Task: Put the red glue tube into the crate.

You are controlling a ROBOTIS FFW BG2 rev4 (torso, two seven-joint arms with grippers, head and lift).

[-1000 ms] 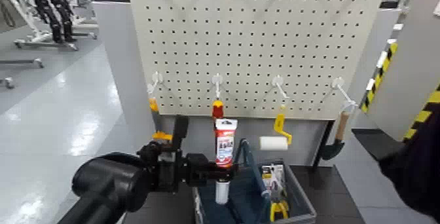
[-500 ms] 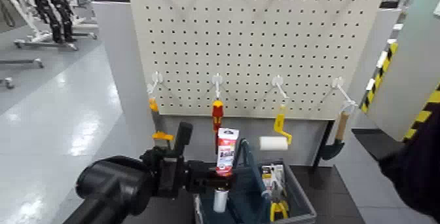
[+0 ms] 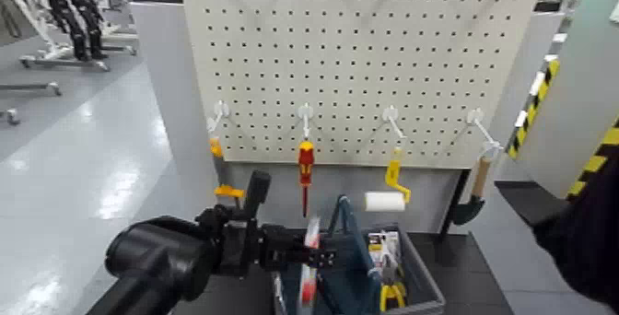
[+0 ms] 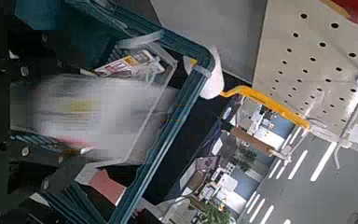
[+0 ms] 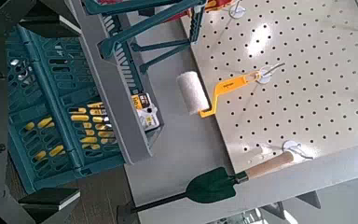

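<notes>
Head view: left gripper (image 3: 318, 258), fingers released, is hovering over the grey slotted plastic crate (image 3: 422, 277) as the blurred red-orange glue tube (image 3: 309, 265) is dropping inside.

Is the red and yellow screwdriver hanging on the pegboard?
Yes, in the head view the screwdriver hangs tip down from a white hook on the pegboard.
</notes>
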